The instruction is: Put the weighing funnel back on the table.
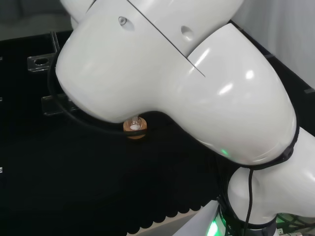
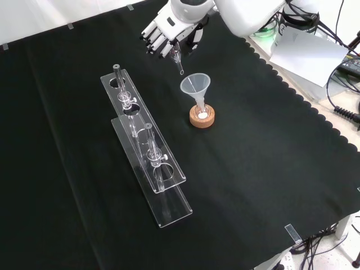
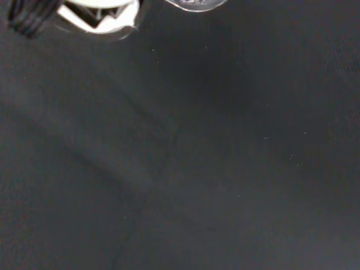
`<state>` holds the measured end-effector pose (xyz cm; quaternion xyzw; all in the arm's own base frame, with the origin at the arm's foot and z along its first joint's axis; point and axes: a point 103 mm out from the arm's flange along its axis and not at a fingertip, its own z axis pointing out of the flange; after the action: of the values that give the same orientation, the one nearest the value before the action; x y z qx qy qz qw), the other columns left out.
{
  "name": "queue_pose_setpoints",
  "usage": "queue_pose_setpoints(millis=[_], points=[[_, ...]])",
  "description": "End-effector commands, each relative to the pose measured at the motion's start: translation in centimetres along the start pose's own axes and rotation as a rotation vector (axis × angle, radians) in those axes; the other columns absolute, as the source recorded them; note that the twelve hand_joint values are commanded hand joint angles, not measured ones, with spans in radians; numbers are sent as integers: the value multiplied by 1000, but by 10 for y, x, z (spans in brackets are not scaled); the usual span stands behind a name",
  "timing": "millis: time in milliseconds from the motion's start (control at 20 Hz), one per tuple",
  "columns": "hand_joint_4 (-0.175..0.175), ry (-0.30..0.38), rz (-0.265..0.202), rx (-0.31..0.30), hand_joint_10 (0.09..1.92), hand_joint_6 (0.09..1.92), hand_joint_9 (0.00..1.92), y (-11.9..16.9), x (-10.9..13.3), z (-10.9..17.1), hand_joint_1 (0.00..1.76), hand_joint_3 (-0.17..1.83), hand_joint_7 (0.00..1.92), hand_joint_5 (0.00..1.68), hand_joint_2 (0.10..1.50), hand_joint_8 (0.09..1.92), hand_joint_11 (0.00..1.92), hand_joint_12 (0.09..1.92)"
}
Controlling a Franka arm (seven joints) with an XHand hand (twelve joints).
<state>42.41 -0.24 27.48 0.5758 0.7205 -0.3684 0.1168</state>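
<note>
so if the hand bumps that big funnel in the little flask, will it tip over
Probably. The funnel looks top-heavy: its wide mouth sits high over a small flask on a cork ring, so a sideways knock could topple it. It seems thin clear ware, likely light and breakable. The hand, holding the weighing funnel, hangs close by.

Front view: the funnel (image 2: pixel 195 86) stands in a flask (image 2: pixel 202 112) on a cork ring (image 2: pixel 202 120), right of the rack (image 2: pixel 173 173).
</note>
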Motion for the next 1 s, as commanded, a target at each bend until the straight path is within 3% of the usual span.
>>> queue_pose_setpoints(millis=[50, 450, 1000], points=[[175, 48, -6, -9, 526, 949, 663, 1, -4, 7, 1090, 752, 451, 1139, 667, 601, 266, 1316], [175, 136, 4, -2, 526, 949, 663, 6, -13, 21, 1090, 752, 451, 1139, 668, 601, 264, 1316], [175, 212, 29, 24, 527, 951, 667, 31, -32, 60, 1090, 752, 480, 1138, 668, 613, 301, 1317]])
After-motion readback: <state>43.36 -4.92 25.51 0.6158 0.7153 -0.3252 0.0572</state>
